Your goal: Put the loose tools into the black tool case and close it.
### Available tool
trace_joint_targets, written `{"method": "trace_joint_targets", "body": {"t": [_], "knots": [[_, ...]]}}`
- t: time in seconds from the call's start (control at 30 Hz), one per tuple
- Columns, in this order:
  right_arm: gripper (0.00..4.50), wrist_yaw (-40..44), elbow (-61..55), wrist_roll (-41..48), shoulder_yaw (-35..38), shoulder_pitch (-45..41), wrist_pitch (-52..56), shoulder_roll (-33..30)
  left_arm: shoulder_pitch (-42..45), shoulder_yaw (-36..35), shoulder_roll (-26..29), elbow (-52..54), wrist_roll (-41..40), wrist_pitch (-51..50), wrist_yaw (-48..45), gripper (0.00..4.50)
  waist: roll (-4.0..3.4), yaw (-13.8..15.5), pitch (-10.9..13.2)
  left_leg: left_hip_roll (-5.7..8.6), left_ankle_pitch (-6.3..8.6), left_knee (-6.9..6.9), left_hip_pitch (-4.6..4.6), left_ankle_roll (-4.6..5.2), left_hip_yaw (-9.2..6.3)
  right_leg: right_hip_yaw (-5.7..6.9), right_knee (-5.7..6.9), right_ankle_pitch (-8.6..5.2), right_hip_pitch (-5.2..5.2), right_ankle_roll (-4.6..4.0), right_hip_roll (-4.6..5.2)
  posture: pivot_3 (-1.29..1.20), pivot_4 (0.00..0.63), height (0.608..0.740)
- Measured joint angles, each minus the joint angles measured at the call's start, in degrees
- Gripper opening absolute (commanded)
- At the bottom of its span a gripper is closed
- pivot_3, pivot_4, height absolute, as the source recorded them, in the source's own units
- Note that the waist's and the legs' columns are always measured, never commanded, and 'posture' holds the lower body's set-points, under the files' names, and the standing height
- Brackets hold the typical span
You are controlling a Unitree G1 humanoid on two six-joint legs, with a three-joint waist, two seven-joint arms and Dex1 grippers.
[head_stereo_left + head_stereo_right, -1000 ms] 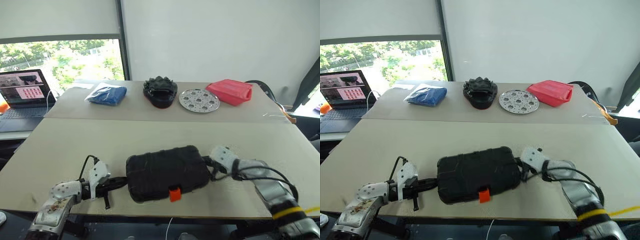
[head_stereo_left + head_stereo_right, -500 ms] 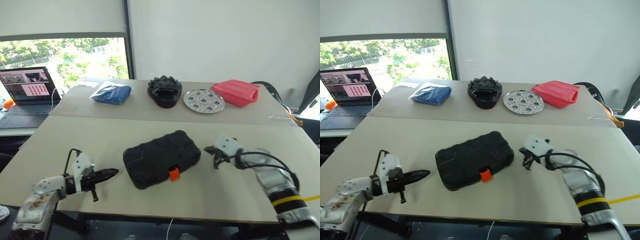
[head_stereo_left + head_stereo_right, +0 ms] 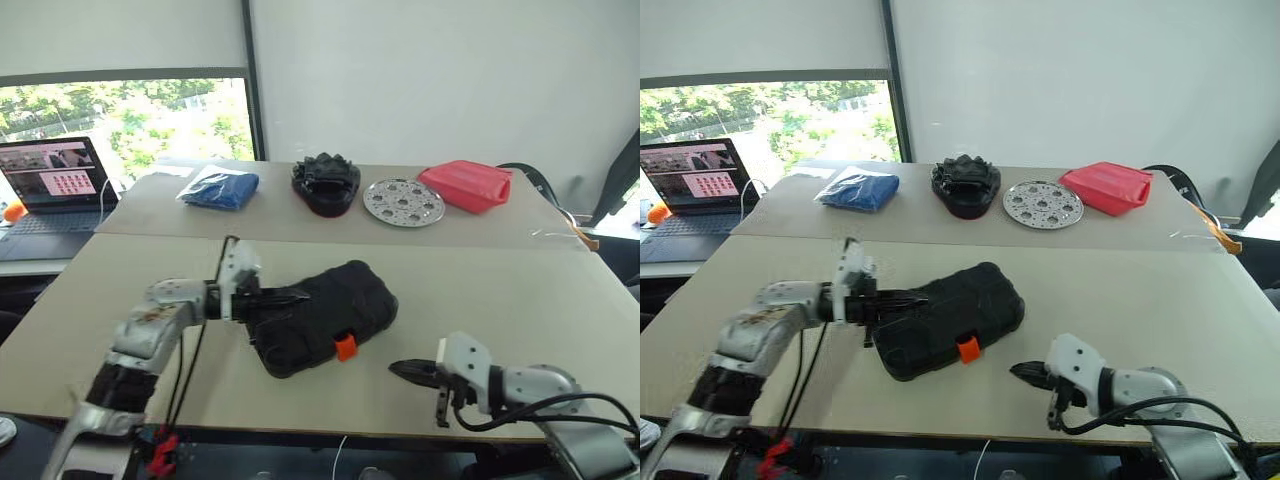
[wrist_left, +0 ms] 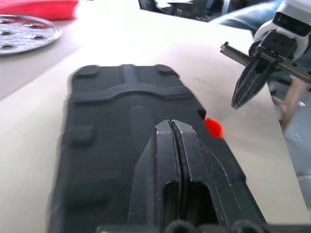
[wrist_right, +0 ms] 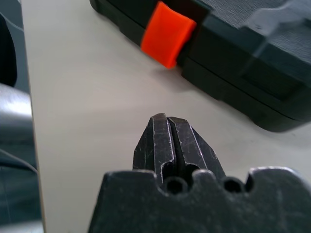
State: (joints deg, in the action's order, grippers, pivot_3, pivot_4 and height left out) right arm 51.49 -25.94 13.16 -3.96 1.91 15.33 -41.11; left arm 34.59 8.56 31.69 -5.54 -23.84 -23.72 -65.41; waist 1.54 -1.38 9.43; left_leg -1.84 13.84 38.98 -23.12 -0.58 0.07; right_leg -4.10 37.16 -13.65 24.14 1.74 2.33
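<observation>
The black tool case lies closed on the near table, slightly askew, its orange latch facing the front edge. My left gripper is shut and empty, its tip over the left part of the lid; the left wrist view shows the shut fingers above the case. My right gripper is shut and empty, low over the table near the front edge, a little right of the latch and apart from the case. The loose tools are out of view.
On the far table stand a dark blue wrapped bundle, a black lumpy object, a perforated silver disc and a red container. A laptop sits at the far left. A seam joins the two tables.
The left gripper rose from the front left and swung right over the case lid. The right gripper drew back from the case's right end to the front edge. The case turned slightly.
</observation>
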Motion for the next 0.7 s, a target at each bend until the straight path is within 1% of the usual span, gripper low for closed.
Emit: {"method": "trace_joint_targets", "body": {"t": [0.17,0.3,0.47,0.57,0.7], "knots": [[0.0,-2.74,-0.16,-2.34,-4.62,-4.14,1.45,2.93,6.9,4.29,-5.85,-10.46,7.86,4.22,3.15,0.09,0.01,0.13,0.01,0.01,0.0,0.01,-0.06,0.0,-0.02,0.0,-0.04,0.0,0.03,0.0,-0.01,0.0,0.15,0.74],[0.0,-3.41,0.79,-3.62,-7.28,-7.65,1.64,4.63,10.23,5.42,-7.57,-14.99,11.49,6.36,4.26,0.09,0.01,0.27,0.0,0.01,0.0,0.0,-0.07,0.01,-0.03,0.02,-0.05,0.0,0.02,0.01,-0.01,0.0,0.15,0.74],[0.0,-4.0,2.88,-5.18,-9.7,-9.53,1.63,6.24,11.04,5.93,-7.74,-15.64,13.26,6.21,3.41,0.09,0.0,0.41,0.0,0.02,0.0,0.0,-0.06,0.01,-0.03,0.02,-0.04,-0.01,0.01,0.02,0.0,0.0,0.15,0.74],[0.0,-4.0,4.4,-5.97,-10.54,-10.73,1.6,6.36,10.76,6.32,-6.11,-14.24,13.42,4.3,1.3,0.09,-0.01,0.15,-0.01,0.0,0.0,-0.01,-0.01,0.01,-0.03,0.02,-0.02,-0.01,0.0,0.01,-0.02,0.0,0.15,0.74],[0.0,-4.0,5.67,-6.57,-11.59,-11.83,1.6,7.49,9.97,6.52,-4.8,-12.46,13.65,2.61,0.69,0.09,-0.01,0.07,-0.01,-0.01,0.0,0.0,0.02,0.01,-0.04,0.01,0.0,-0.01,-0.03,0.0,-0.03,0.0,0.15,0.74]]}}
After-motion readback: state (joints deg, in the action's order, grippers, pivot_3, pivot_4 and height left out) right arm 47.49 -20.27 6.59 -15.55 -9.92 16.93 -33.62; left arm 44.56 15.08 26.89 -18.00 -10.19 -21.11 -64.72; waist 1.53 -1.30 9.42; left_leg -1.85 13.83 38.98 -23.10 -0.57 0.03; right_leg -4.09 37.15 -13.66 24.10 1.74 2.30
